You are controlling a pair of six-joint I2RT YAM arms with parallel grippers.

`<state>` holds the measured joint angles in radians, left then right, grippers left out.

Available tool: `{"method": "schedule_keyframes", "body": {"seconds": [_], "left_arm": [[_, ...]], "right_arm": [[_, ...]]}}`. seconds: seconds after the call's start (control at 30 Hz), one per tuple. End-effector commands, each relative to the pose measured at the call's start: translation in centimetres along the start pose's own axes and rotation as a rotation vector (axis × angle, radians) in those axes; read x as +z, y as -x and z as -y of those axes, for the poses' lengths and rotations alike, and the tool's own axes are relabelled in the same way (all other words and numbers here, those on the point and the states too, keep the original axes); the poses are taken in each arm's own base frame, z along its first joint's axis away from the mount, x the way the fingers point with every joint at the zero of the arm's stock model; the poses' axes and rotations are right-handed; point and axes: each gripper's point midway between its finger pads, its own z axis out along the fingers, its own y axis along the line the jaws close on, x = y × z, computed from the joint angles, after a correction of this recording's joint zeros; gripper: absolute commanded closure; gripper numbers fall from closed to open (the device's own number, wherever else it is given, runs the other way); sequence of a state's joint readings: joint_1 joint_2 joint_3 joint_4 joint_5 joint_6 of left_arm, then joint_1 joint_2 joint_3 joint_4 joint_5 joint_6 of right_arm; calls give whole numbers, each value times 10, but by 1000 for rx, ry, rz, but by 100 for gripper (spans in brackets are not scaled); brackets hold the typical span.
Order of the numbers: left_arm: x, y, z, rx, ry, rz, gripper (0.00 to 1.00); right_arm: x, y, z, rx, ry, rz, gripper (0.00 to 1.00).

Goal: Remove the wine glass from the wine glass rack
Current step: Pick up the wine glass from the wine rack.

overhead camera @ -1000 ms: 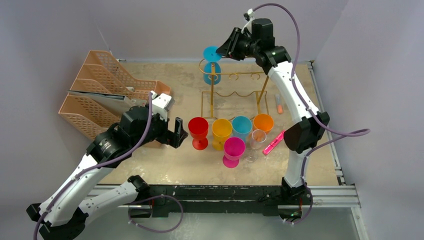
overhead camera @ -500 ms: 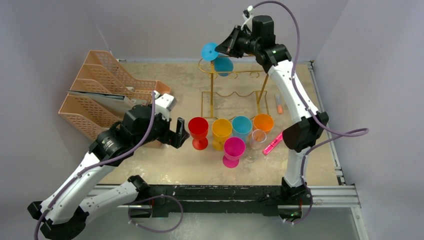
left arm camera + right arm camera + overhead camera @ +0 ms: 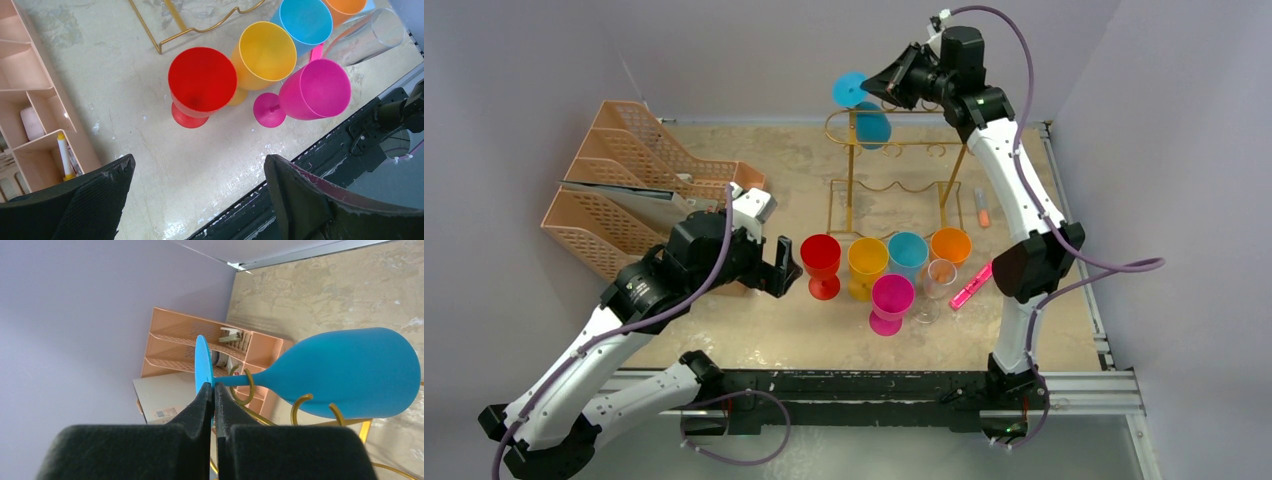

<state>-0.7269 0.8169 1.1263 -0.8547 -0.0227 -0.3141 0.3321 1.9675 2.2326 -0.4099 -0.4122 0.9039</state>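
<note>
A blue wine glass [image 3: 871, 124] hangs tilted at the top left of the gold wire wine glass rack [image 3: 848, 190]. My right gripper [image 3: 873, 88] is shut on the rim of its round foot [image 3: 201, 357]. In the right wrist view the bowl [image 3: 350, 370] points right, and the stem passes through a curled hook [image 3: 248, 390] of the rack. My right gripper [image 3: 212, 387] pinches the thin disc edge-on. My left gripper [image 3: 781, 265] hovers open and empty by the red glass [image 3: 821, 262], with bare table between its fingers [image 3: 199, 162].
In front of the rack stand several glasses: red [image 3: 202, 80], yellow [image 3: 265, 50], blue [image 3: 305, 20], orange [image 3: 951, 245], magenta [image 3: 320, 87] and a clear one [image 3: 370, 35]. Peach mesh file trays [image 3: 624, 190] sit at the left. A pink marker [image 3: 971, 285] and an orange one [image 3: 982, 208] lie at the right.
My right gripper closed on the blue glass's foot, then moved up slightly. The glass swung from hanging straight down to tilted. The left arm stayed put.
</note>
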Motion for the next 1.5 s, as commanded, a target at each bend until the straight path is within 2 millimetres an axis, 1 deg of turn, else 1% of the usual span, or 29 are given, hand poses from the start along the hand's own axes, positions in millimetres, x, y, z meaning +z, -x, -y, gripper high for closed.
{"method": "schedule_keyframes", "body": {"seconds": [0.0,0.2,0.33,0.5,0.7,0.8,0.93,1.03,1.13,1.27,1.47], "left_arm": [[-1,6,1,-11,-3,27,0],[-3,8,0,-11,2,37,0],[-5,9,-1,-9,5,45,0],[-7,11,-2,-5,8,65,0],[-10,14,0,-7,0,83,0],[-11,13,-1,-9,1,80,0],[-13,13,-1,-7,-1,84,0],[-12,11,-1,-3,2,76,0],[-11,10,-1,-4,2,68,0],[-12,9,-1,-7,1,71,0],[-15,10,-2,-8,1,82,0]], "right_arm": [[-9,20,-32,25,109,51,100],[-3,20,-32,43,129,50,100],[-3,29,-39,24,153,88,100],[-5,31,-44,-21,160,84,100],[-1,33,-41,-26,162,98,100],[1,39,-36,-26,143,136,100],[3,46,-36,-55,154,180,100],[3,51,-40,-93,161,206,100],[-2,58,-45,-131,165,246,100],[-4,61,-51,-158,191,263,100],[-2,63,-40,-152,145,281,100]]}}
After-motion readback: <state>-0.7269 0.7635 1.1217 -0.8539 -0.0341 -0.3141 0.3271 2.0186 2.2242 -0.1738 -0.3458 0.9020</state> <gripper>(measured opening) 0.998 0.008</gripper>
